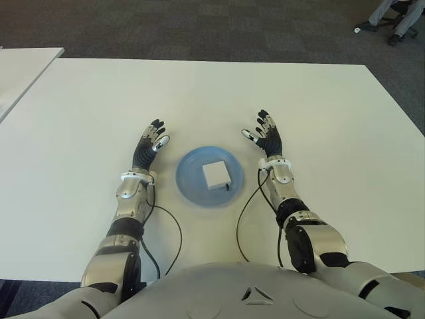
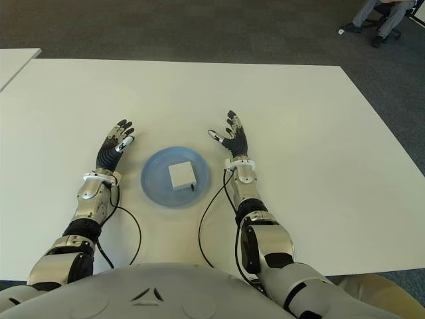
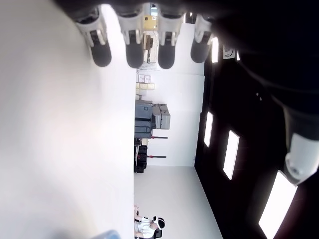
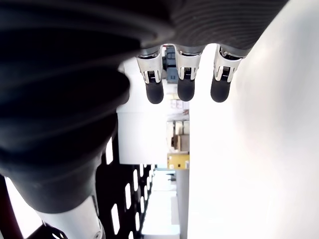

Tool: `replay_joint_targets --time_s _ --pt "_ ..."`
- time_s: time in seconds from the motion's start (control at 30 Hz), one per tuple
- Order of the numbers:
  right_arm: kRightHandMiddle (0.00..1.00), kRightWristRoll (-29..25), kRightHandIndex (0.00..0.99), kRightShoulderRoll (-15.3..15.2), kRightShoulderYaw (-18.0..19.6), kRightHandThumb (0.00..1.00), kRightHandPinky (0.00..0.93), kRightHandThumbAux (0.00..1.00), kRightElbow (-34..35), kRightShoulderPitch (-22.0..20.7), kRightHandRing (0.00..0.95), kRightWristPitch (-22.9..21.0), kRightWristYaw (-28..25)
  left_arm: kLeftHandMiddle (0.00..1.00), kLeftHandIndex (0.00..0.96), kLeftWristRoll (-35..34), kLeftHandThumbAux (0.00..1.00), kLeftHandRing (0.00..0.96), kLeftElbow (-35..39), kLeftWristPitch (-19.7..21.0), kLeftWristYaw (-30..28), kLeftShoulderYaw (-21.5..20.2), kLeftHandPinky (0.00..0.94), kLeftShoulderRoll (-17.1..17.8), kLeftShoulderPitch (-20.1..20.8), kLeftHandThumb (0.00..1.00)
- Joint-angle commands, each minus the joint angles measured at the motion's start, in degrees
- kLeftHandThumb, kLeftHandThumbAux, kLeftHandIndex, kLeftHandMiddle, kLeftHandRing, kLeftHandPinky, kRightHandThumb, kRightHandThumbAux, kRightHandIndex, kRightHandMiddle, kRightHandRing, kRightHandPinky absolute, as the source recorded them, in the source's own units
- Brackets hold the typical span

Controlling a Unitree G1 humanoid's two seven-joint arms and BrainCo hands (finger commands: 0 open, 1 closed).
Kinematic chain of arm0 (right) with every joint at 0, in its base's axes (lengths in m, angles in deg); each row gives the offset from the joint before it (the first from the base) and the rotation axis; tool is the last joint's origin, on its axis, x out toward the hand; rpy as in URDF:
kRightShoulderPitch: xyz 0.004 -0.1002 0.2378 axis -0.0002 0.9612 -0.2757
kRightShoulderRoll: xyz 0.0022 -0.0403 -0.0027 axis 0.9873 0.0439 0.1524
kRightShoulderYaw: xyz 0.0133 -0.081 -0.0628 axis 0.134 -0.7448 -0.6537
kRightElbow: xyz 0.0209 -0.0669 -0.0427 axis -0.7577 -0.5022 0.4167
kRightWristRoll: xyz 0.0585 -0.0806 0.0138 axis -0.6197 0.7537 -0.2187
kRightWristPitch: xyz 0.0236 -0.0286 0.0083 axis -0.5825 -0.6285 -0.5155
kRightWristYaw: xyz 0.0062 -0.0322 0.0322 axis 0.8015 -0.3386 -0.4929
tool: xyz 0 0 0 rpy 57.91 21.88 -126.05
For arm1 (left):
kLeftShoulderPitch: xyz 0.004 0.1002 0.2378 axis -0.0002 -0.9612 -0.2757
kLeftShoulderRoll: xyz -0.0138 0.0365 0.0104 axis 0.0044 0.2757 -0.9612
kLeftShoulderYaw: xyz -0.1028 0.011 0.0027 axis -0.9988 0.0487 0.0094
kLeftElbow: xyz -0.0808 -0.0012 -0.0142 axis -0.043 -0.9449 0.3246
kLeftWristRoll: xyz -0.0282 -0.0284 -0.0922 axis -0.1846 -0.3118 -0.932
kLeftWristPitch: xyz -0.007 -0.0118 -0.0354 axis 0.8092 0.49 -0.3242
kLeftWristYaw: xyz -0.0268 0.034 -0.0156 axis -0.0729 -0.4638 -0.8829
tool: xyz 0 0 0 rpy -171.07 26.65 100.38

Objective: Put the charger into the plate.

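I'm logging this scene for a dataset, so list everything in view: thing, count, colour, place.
square white charger: one, white, lying in the plate
round blue plate: one, blue, on the table between the two hands
large white table: one, white, spanning most of the view
second table: one, white, far left corner
carpet floor: dark grey, beyond the table
seated person's legs: one person, far right corner
left hand: one, black, left of the plate, open
right hand: one, black, right of the plate, open
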Motion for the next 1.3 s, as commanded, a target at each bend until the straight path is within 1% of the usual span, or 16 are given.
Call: replay_joint_targets --time_s 0.03,0.5,0.63,0.77,0.97,1.1,1.3 --pt "0.054 -1.6 0.032 0.1 1.3 0.000 0.054 0.814 -1.6 -0.5 0.029 -0.7 -0.7 0.099 0.016 0.7 0.536 0.099 -2.9 3.8 0.9 0.2 0.107 -0.2 -4.0 0.000" --pt "0.052 -2.3 0.025 0.1 2.7 0.000 0.052 0.759 -2.5 0.0 0.029 -0.4 -1.0 0.099 0.013 1.0 0.539 0.097 -3.3 3.3 1.5 0.2 0.099 -0.1 -4.0 0.000" --pt "0.049 -2.4 0.019 0.2 2.8 0.000 0.047 0.738 -2.3 0.8 0.027 -0.7 -1.6 0.098 0.012 1.2 0.544 0.095 -2.8 3.3 1.9 0.3 0.100 -0.3 -4.2 0.000" --pt "0.050 -2.3 0.010 0.6 2.2 0.000 0.031 0.701 -0.9 2.3 0.026 -1.7 -2.7 0.097 0.009 1.2 0.552 0.094 -2.0 3.5 1.8 0.5 0.101 -0.4 -4.4 0.000" --pt "0.054 -2.2 0.001 0.6 1.4 0.000 0.016 0.672 1.5 4.1 0.028 -4.0 -4.3 0.095 0.010 1.9 0.561 0.094 -0.8 3.6 2.6 0.8 0.102 -0.4 -4.8 0.000" --pt "0.055 -2.0 0.000 0.7 0.9 0.000 0.014 0.664 3.2 5.2 0.028 -5.1 -4.7 0.093 0.010 2.4 0.566 0.092 0.1 3.6 3.1 1.0 0.098 -0.3 -5.1 0.000" --pt "0.052 -1.8 0.000 0.9 -0.1 0.000 0.013 0.670 6.2 7.9 0.025 -5.5 -5.5 0.089 0.012 2.9 0.570 0.088 1.4 4.4 3.7 1.3 0.098 -0.3 -5.3 0.000"
